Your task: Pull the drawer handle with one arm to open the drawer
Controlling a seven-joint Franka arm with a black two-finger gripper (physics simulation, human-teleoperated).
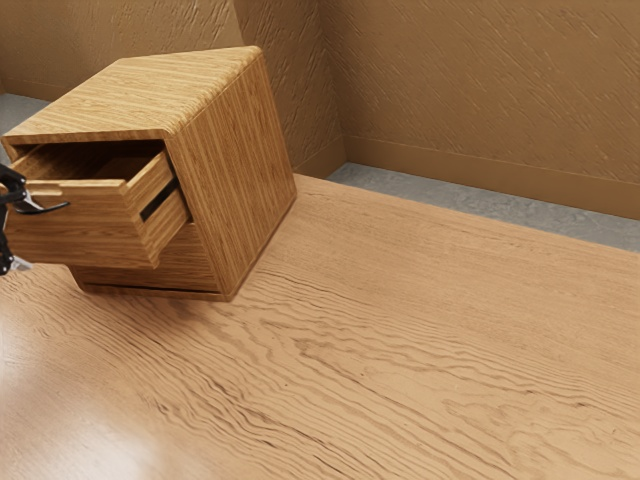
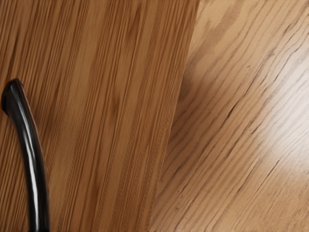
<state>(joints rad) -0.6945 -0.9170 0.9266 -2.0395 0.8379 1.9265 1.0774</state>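
Observation:
A wooden cabinet point(image 1: 232, 150) stands on the table at the exterior view's left and looks tilted. Its upper drawer point(image 1: 92, 220) is pulled well out toward the exterior view's left, and its hollow inside shows from above. My black gripper point(image 1: 8, 196) is at the drawer front, at the picture's left edge, which cuts most of it off. A thin black handle piece point(image 1: 46, 207) pokes out beside it. In the wrist view the drawer front point(image 2: 106, 106) is close up, with the curved glossy black handle point(image 2: 32, 164) running along it.
The wide wooden table point(image 1: 400, 340) stretches toward the exterior view's right, and its surface point(image 2: 241, 145) also lies beside the drawer front. A brown wall point(image 1: 470, 80) and a grey floor strip point(image 1: 520, 205) lie behind.

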